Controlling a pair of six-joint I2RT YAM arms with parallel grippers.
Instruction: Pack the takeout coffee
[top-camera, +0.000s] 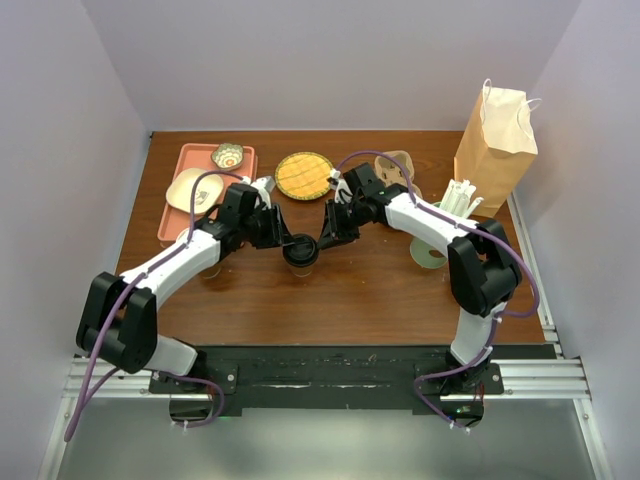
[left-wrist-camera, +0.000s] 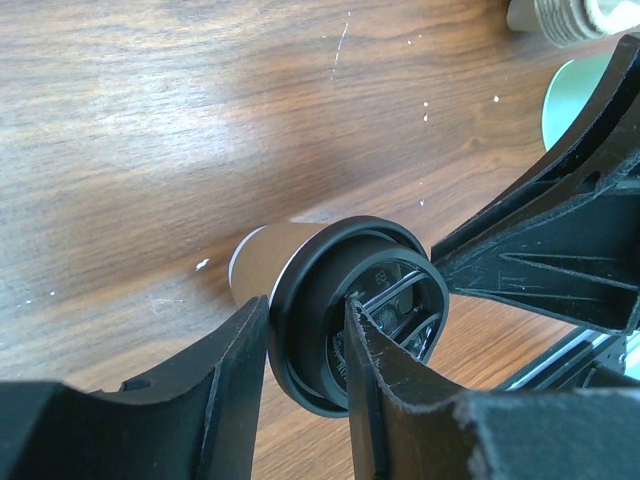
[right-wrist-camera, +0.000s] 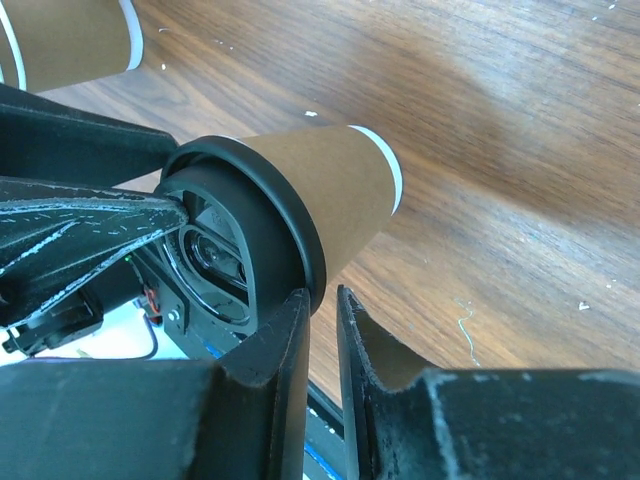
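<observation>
The small tan paper takeout coffee cup (right-wrist-camera: 330, 190), capped with a round black plastic lid (top-camera: 300, 250), stands on the dark wooden desk (top-camera: 350, 300) right between the two end effectors. The left end effector (left-wrist-camera: 305, 335) is clenched on the lid's rim, one finger outside it and the other pressed onto the lid's sunken top. The right end effector (right-wrist-camera: 322, 308) meets the rim's opposite side with its jaws only a sliver apart; I cannot tell whether it pinches anything. Beyond both lies a round yellow woven mat (top-camera: 303, 175). Farther right of the right end effector, a pale-green cup of white straws (top-camera: 428, 252) sits near a tall brown paper bag (top-camera: 495, 140).
</observation>
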